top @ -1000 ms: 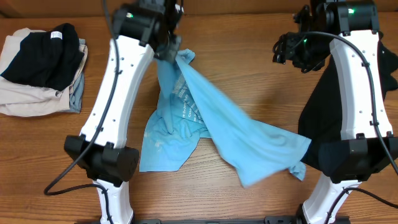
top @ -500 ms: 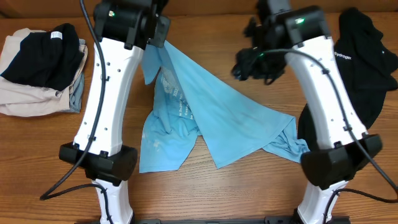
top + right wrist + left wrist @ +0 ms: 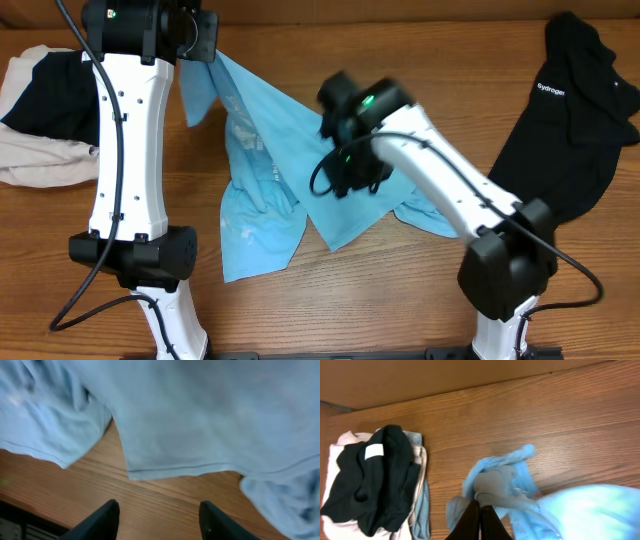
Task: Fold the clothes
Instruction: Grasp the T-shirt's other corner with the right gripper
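The sky-blue T-shirt [image 3: 275, 160] lies crumpled at the table's middle, one end raised. My left gripper [image 3: 200, 45] is shut on that raised end at the far left; the wrist view shows its closed fingers [image 3: 481, 515] pinching bunched blue fabric [image 3: 505, 485]. My right gripper [image 3: 345, 170] hovers over the shirt's middle, open and empty; its wrist view shows the spread fingers [image 3: 159, 515] above bare wood, just short of the shirt's hem [image 3: 200, 425]. A black top with a small white logo [image 3: 565, 110] lies at the far right.
A pile of folded clothes, black on beige and grey [image 3: 45, 110], sits at the far left edge; it also shows in the left wrist view [image 3: 375, 480]. The wooden table [image 3: 390, 290] is bare near the front.
My left gripper has pulled the shirt's end further left and back. My right arm has swung from the far right down over the shirt's middle, uncovering the black top.
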Robot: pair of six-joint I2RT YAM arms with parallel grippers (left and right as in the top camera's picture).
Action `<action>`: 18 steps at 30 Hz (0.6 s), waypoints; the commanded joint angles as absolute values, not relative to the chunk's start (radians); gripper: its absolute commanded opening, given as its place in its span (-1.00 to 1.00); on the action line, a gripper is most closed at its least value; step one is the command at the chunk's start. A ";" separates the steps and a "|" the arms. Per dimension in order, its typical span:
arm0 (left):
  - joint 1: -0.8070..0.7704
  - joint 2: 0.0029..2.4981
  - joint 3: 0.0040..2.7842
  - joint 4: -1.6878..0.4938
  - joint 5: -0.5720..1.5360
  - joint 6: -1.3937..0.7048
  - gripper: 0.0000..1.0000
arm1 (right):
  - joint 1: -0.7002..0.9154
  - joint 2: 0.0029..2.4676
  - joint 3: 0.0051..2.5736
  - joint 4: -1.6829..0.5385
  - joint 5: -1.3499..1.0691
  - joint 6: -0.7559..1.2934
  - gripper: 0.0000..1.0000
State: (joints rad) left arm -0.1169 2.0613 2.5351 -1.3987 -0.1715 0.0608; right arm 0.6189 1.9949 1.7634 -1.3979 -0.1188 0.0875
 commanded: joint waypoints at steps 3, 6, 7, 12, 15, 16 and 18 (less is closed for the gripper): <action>-0.123 2.066 2.555 -1.394 -0.136 0.066 -0.92 | 0.719 1.990 1.554 -1.254 -0.046 0.066 0.21; -0.123 2.078 2.555 -1.396 -0.136 0.066 -0.92 | 0.759 1.990 1.448 -1.170 -0.045 0.051 0.29; -0.123 2.082 2.555 -1.397 -0.136 0.066 -0.92 | 0.768 1.990 1.420 -1.146 -0.045 0.048 0.31; -0.123 2.103 2.555 -1.403 -0.131 0.063 -0.92 | 0.787 1.990 1.362 -1.102 -0.038 0.026 0.40; -0.123 2.110 2.555 -1.408 -0.128 0.055 -0.92 | 0.787 1.990 1.362 -1.101 -0.023 0.025 0.45; -0.123 2.110 2.555 -1.408 -0.128 0.051 -0.92 | 0.787 1.990 1.362 -1.101 0.007 0.017 0.45; -0.123 2.110 2.555 -1.406 -0.129 0.051 -0.92 | 0.785 1.990 1.362 -1.098 0.036 -0.002 0.45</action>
